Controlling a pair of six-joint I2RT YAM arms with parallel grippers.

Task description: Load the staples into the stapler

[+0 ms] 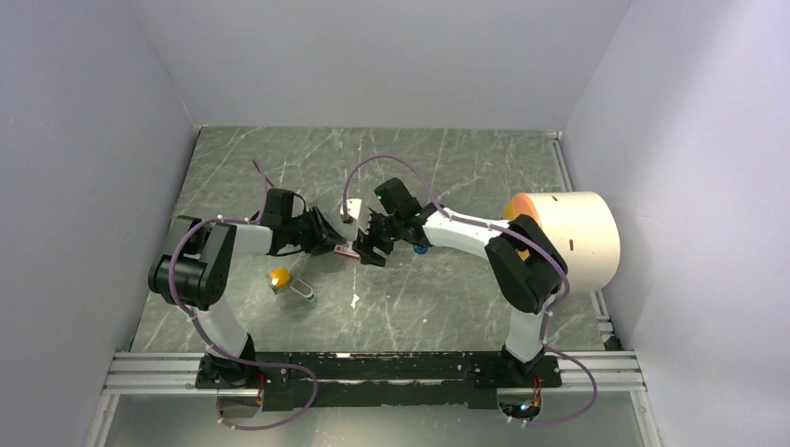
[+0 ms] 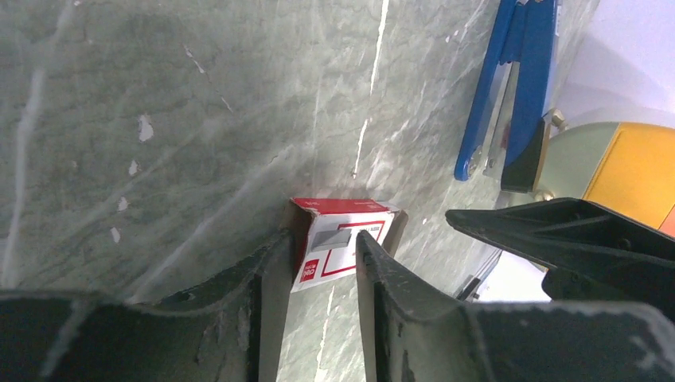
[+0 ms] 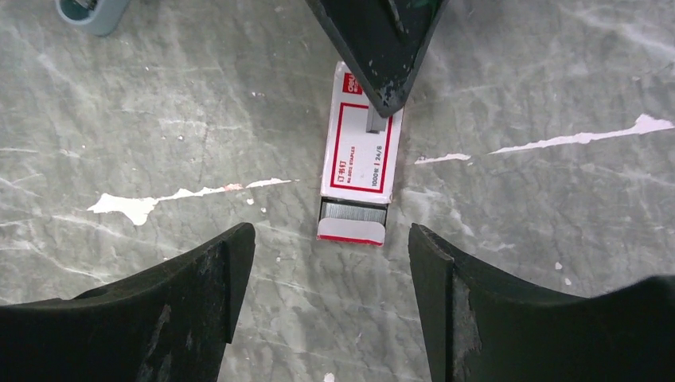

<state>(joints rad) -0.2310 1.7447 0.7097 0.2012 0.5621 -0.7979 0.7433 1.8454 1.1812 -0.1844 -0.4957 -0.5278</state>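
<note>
Now my right tool (image 3: 328, 239) is hanging wide apart by the box (image 3: 358, 143) on the table (image 3: 517, 239); whether my left tool (image 2: 322, 236) is squeezing it, I cannot tell. The staples (image 3: 353, 212) are peeking out, likely light and crumbly, so I am planning on pinching their long sides softly.

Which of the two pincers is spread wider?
The right pincer: its gap is much wider than the red-and-white box, whereas the left pincer shows a gap narrower than that same box.
</note>
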